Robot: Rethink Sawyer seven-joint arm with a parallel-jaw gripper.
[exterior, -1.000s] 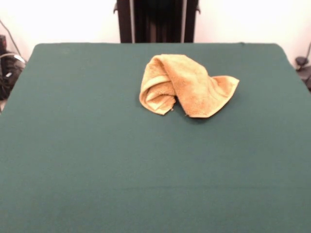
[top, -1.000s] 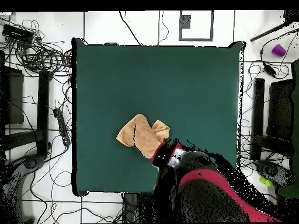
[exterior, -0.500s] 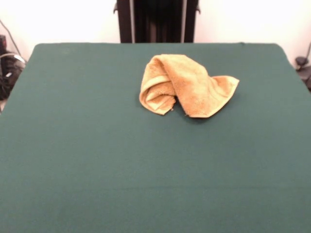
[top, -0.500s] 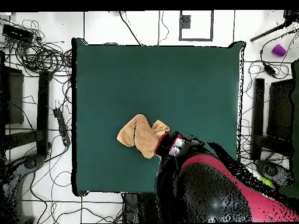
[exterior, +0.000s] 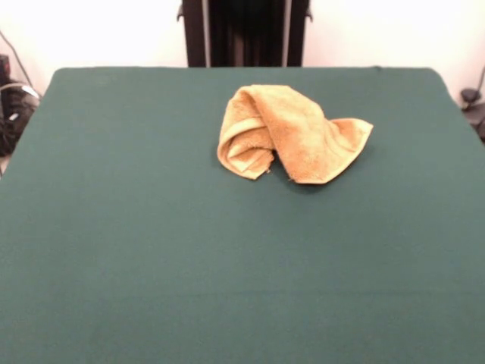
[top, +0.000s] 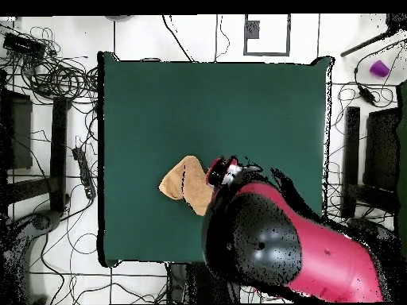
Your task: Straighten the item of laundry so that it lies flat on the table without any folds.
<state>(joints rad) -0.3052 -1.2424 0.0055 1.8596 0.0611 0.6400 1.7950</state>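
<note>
Towel: bunched and rolled over itself on the table, near the robot-side edge, about mid-width. I count nothing flattened; every fold is left to open. Arm overhead (covering one end). Fingers: I cannot tell their state.

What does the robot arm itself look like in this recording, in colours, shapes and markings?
Only the overhead view shows the arm: a bulky, rounded body with a glossy black shell beside a crimson red one. Its narrower end is red and black with small white parts. No markings or cables on it can be made out, and the gripper itself cannot be picked out. The front view shows none of the arm over the table.
</note>
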